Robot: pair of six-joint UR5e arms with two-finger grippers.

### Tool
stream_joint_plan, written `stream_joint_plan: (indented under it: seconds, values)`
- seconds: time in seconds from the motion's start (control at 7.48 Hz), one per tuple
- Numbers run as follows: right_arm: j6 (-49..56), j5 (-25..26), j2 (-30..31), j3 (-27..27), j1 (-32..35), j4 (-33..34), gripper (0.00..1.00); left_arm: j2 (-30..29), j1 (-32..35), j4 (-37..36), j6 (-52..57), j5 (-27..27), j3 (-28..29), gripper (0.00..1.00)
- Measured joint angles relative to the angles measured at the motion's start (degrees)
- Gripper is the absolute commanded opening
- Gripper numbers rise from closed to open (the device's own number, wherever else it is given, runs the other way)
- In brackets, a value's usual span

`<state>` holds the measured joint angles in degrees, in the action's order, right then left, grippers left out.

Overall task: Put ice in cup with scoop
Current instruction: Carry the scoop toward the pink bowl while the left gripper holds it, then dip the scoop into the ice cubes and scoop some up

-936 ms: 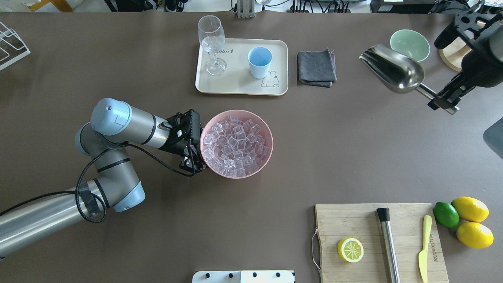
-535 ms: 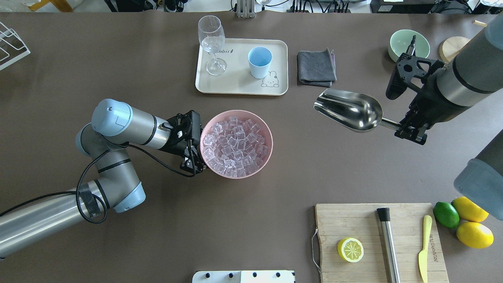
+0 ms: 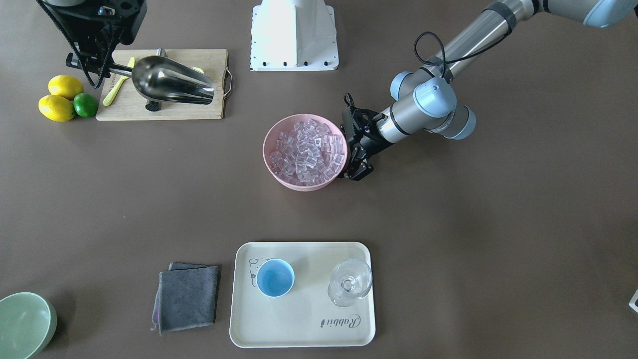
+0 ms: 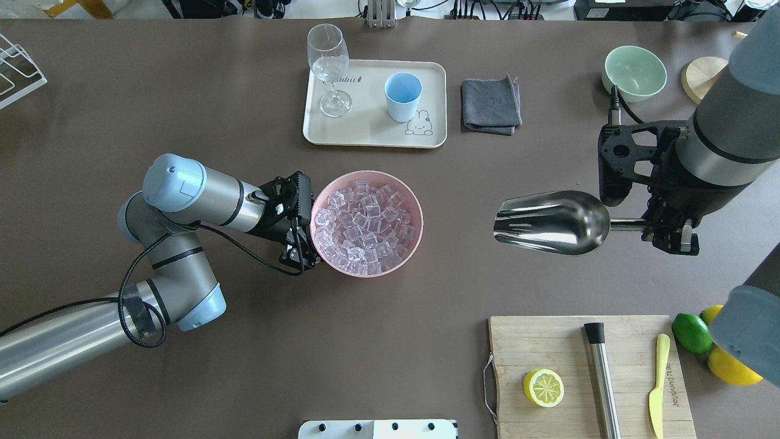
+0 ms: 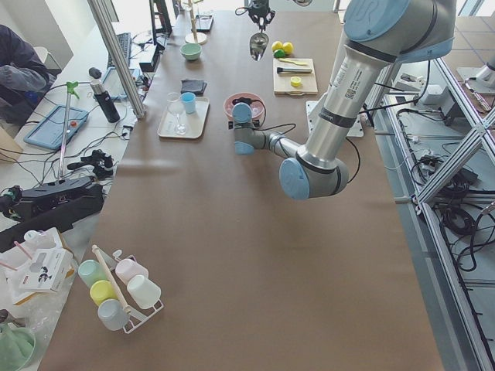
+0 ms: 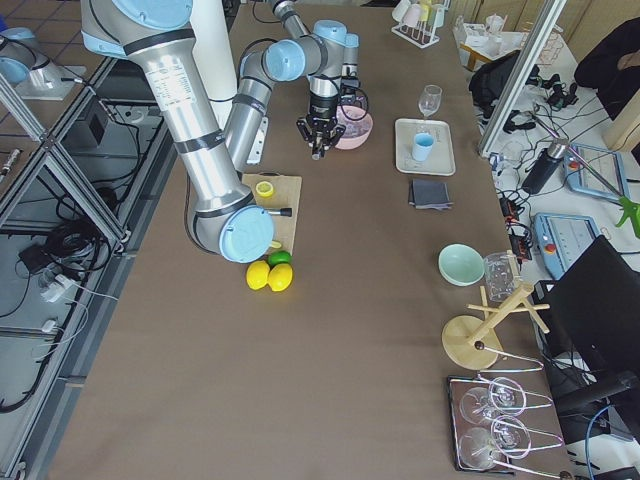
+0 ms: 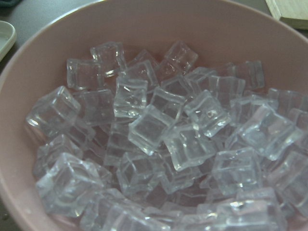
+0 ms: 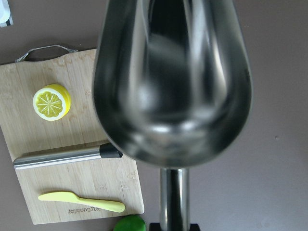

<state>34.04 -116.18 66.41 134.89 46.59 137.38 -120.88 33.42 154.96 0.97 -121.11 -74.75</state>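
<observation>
The ice fills a pink bowl at mid-table, and it also shows close up in the left wrist view. My left gripper is at the bowl's left rim and is wide open. My right gripper is shut on the handle of the empty steel scoop. It holds the scoop in the air, right of the bowl, with the mouth pointing left toward the bowl. The scoop's inside fills the upper middle of the right wrist view. The light-blue cup stands upright on a cream tray.
A clear stemmed glass shares the tray. A grey cloth and a pale-green bowl lie at the back right. A cutting board at the front right carries a steel rod, a half lemon and a yellow knife.
My right arm has carried the scoop from the far back right toward the front and left and turned it to point left. My left arm and the bowl have not moved.
</observation>
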Motion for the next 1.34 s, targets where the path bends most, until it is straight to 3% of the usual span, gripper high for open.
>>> stream_joint_plan:
  seconds: [0.27, 0.67, 1.34]
  values:
    - [3.3, 3.8, -10.1, -7.2, -0.4, 8.9, 0.00, 0.0, -0.1, -0.1, 0.0, 0.1, -0.1, 0.99]
    - [4.3, 8.0, -24.7, -22.3, -1.9, 15.0, 0.00, 0.0, -0.1, -0.2, 0.0, 0.0, -0.1, 0.99]
    - [2.9, 15.5, -33.5, -35.7, -8.7, 16.7, 0.00, 0.7, 0.0, 0.0, 0.0, 0.0, -0.6, 0.99]
